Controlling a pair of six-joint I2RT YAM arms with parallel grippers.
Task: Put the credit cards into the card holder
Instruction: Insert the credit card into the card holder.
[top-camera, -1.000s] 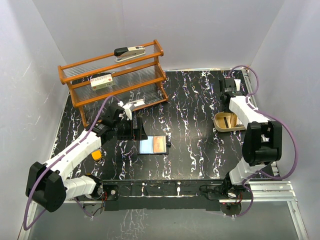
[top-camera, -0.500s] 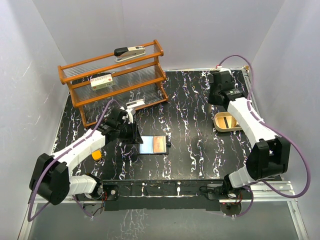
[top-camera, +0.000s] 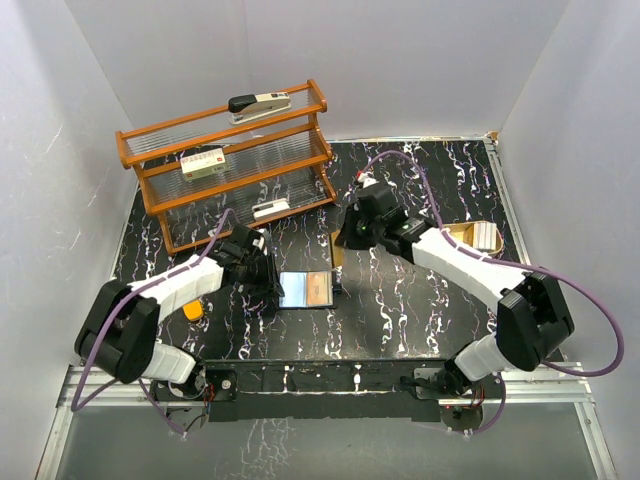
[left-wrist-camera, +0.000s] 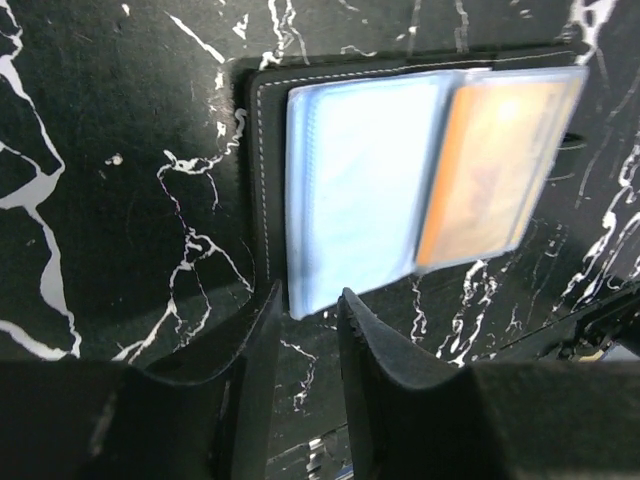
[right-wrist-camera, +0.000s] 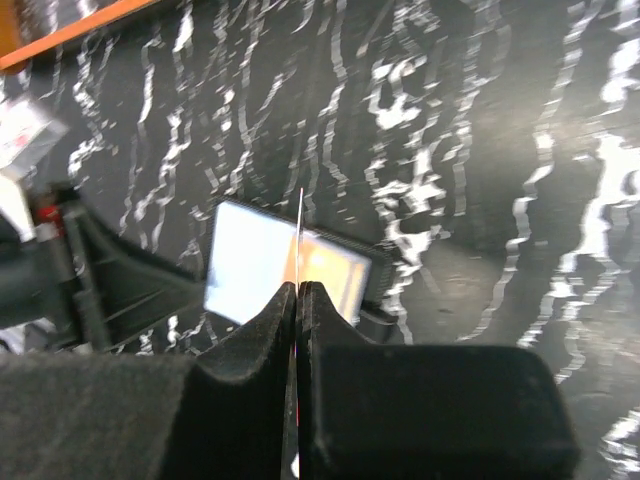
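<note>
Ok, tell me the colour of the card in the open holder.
The card is orange; clearest in the left wrist view.

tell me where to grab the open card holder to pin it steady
Probably the left edge of the card holder, its black stitched border, coming in low from the left. It lies open and flat, so only an edge can be pinched, and that border sticks out past the clear sleeves, well away from the orange card.
</note>
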